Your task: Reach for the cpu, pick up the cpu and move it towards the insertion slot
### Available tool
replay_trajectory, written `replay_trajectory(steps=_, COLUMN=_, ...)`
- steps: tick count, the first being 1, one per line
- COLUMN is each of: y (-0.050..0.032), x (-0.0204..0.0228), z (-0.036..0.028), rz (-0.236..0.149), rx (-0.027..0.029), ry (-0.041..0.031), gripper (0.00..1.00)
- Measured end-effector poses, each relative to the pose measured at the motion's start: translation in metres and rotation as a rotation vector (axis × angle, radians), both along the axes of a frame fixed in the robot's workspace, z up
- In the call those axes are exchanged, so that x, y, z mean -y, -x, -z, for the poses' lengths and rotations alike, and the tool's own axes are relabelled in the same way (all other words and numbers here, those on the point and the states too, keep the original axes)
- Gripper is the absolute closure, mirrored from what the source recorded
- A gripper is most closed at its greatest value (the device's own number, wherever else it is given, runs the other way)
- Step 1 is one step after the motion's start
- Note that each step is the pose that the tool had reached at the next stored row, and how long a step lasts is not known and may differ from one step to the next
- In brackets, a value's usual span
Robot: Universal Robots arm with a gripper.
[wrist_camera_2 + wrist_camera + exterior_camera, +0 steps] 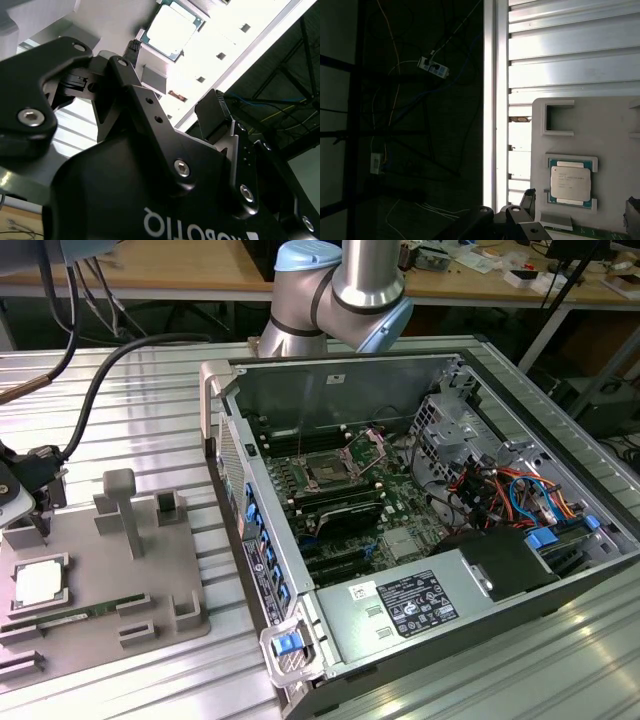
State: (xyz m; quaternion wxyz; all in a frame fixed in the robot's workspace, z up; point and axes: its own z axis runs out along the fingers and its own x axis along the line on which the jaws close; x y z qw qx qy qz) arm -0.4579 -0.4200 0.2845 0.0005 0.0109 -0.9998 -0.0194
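The cpu [40, 583], a flat square chip with a silvery top, lies in its pocket on the grey tray [150, 570] at the exterior view's left. My gripper [28, 512] hangs just above and behind it, apart from it. In the first wrist view the cpu [570, 182] sits ahead of my open gripper [580, 202], one dark fingertip [527, 196] on either side. The second wrist view shows the cpu [172, 29] beyond the gripper [172, 80]. The insertion slot [328, 468] lies inside the open computer case, framed by a raised metal bracket.
The open computer case [420, 530] fills the middle and right of the ribbed metal table [140, 390]. A green memory stick [60, 618] lies on the tray in front of the cpu. Grey posts [125, 508] stand on the tray. A black cable [110, 380] trails to the gripper.
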Motion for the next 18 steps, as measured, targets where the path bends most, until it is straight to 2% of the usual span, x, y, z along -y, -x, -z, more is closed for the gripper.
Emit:
replay_trajectory(steps=4, y=0.0000, x=0.0000, z=0.0006, rz=0.000, rx=0.0001, ry=0.0000, gripper=0.27)
replay_trajectory(steps=5, y=0.0000, x=0.0001, z=0.0042, rz=0.000, rx=0.0000, ry=-0.0001, gripper=0.27)
replay_trajectory(steps=6, y=0.0000, x=0.0015, z=0.0134, rz=0.000, rx=-0.0008, ry=0.0001, gripper=0.27)
replay_trajectory(steps=7, y=0.0000, x=0.0017, z=0.0168, rz=0.000, rx=-0.0018, ry=0.0000, gripper=0.27)
replay_trajectory(steps=18, y=0.0000, x=0.0017, z=0.0200, rz=0.000, rx=-0.0017, ry=0.0000, gripper=0.27)
